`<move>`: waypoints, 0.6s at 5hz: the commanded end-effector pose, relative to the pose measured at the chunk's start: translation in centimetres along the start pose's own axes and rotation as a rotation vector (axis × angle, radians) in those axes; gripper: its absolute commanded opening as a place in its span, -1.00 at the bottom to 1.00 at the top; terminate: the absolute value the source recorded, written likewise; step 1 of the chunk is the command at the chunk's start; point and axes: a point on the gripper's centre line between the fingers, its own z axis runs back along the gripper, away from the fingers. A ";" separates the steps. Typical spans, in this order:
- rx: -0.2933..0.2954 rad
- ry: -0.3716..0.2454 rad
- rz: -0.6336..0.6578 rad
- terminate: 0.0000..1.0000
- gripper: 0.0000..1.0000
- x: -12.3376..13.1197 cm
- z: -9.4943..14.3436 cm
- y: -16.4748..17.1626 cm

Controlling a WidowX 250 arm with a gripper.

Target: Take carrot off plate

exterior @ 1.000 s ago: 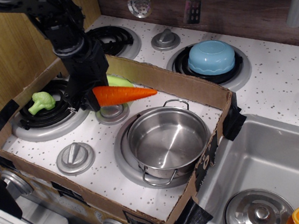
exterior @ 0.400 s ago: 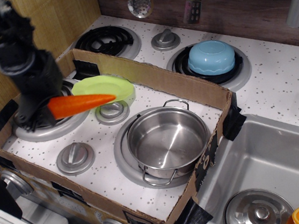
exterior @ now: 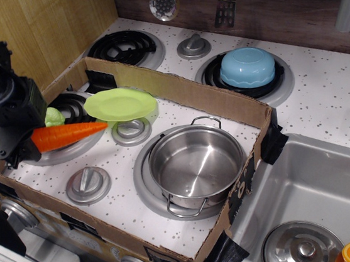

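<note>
My gripper is shut on the thick end of the orange carrot and holds it level above the front left burner, its tip pointing right. The lime-green plate lies to the right of the carrot's tip, bare, inside the cardboard tray. The carrot's green stem end is hidden by my gripper.
A light-green broccoli toy sits on the left burner behind the carrot. A steel pot stands at centre. A cardboard tray wall rings the stove top. An upturned light-blue bowl is at back right. The sink is right.
My gripper has carried the carrot left, from above the plate's area to over the front left burner. The plate now shows in full.
</note>
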 end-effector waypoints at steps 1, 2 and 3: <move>-0.023 -0.054 -0.010 -1.00 -1.00 0.1 -1.4 -0.9; -0.030 -0.081 -0.020 -1.00 -1.00 0.4 -1.6 -1.1; -0.033 -0.101 -0.047 -1.00 1.00 0.3 -1.4 -0.7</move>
